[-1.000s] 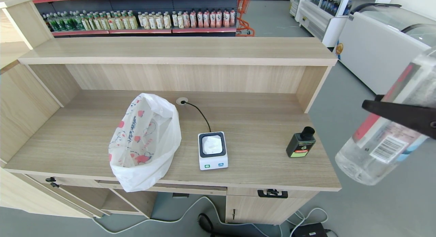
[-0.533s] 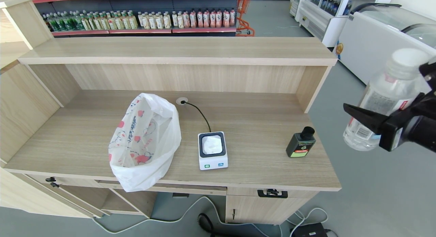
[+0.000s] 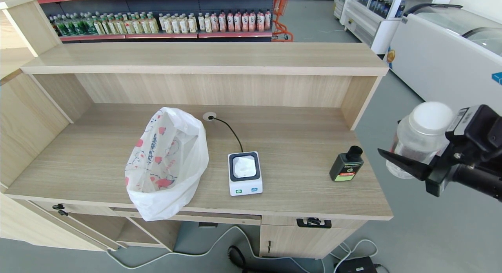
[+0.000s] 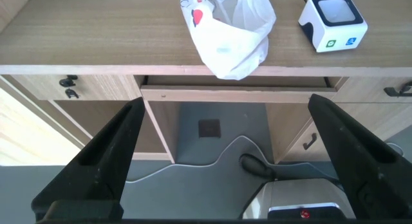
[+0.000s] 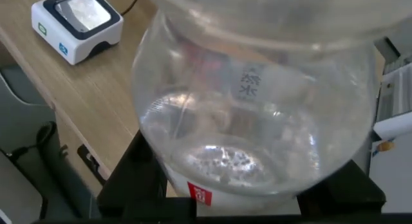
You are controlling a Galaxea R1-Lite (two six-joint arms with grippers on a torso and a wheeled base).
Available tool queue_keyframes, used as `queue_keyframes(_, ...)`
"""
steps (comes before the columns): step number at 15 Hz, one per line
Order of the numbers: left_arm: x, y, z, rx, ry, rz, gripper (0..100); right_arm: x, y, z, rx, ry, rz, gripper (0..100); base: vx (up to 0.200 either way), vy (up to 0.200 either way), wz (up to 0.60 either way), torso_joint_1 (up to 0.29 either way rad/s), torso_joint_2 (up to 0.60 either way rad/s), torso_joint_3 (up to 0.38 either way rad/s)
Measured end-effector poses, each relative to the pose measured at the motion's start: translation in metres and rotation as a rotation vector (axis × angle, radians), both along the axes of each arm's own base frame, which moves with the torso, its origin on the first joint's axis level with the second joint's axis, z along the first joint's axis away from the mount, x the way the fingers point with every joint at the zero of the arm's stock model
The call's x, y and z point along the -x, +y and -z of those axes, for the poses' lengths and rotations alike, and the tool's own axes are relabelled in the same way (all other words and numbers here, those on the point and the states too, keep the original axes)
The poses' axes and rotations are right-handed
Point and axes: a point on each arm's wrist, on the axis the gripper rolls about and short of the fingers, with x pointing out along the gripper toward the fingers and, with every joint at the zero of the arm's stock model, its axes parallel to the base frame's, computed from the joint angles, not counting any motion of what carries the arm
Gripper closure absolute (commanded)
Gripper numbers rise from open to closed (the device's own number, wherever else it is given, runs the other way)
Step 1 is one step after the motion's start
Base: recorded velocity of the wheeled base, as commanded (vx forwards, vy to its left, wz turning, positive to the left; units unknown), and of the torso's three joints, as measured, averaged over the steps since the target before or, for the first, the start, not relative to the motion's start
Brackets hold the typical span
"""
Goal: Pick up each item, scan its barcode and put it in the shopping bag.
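A small dark bottle (image 3: 346, 164) stands near the counter's (image 3: 298, 143) right end, between the scanner (image 3: 245, 173) and the right gripper (image 3: 393, 144) clamped on a clear bottle (image 3: 420, 137) beyond the edge. Open wood lies between dark bottle and scanner; only a narrow gap parts scanner from shopping bag (image 3: 166, 163).

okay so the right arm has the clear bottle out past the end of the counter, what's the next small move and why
Probably swing the right tool left, toward the scanner, passing above the small dark bottle. The clear bottle is gripped beside the right end of the counter, nowhere near the scanner window, so its barcode cannot be read yet.
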Motion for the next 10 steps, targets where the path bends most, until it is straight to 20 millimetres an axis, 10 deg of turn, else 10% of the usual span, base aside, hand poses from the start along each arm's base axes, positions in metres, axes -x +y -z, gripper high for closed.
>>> queue_keyframes(10, 0.0, 0.0, 0.0, 0.0, 0.0, 0.0, 0, -0.011, 0.0, -0.003, 0.074, -0.172, -0.167, 100, 0.0, 0.0, 0.0, 0.0, 0.0, 0.0)
